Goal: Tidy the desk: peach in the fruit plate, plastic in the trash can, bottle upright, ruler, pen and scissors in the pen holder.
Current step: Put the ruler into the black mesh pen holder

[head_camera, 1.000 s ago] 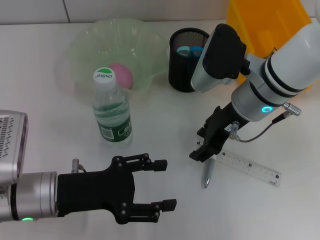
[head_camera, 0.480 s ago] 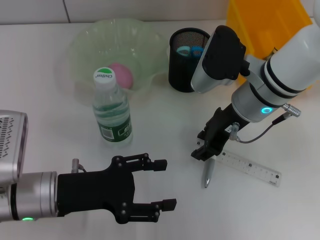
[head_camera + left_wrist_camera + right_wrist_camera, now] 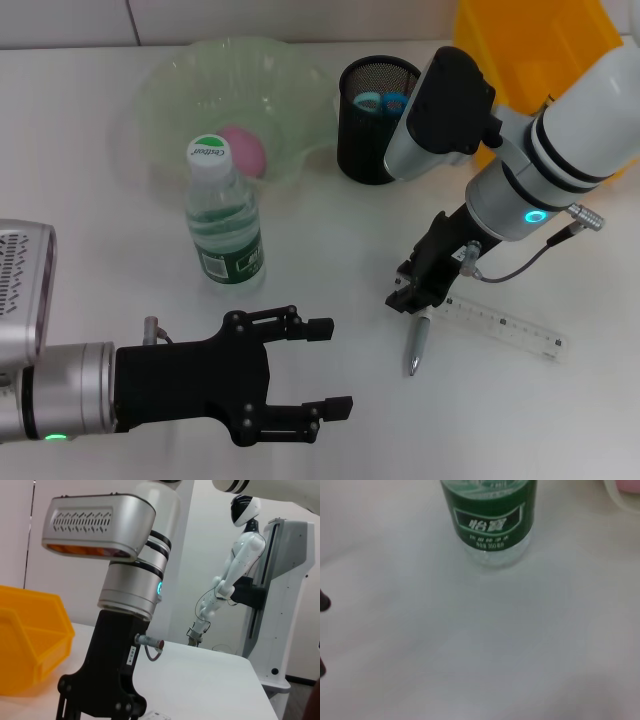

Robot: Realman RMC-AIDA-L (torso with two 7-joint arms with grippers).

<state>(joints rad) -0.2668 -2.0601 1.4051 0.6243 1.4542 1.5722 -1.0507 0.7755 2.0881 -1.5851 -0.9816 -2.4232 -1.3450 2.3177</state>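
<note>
Showing bottle [image 3: 490, 520] label: head and right wrist

White desk [image 3: 90, 150]: bottle [image 3: 224, 225], pen [image 3: 416, 345], ruler [image 3: 505, 327]

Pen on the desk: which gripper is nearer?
Right. The right gripper hangs at the pen's upper end; the left gripper, open, sits off to the pen's left, well apart.

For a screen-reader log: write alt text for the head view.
The right gripper hangs low over the top end of a pen lying beside a clear ruler on the white desk. An upright bottle, a peach in the fruit plate and the pen holder stand behind; the left gripper waits open near the front.
</note>
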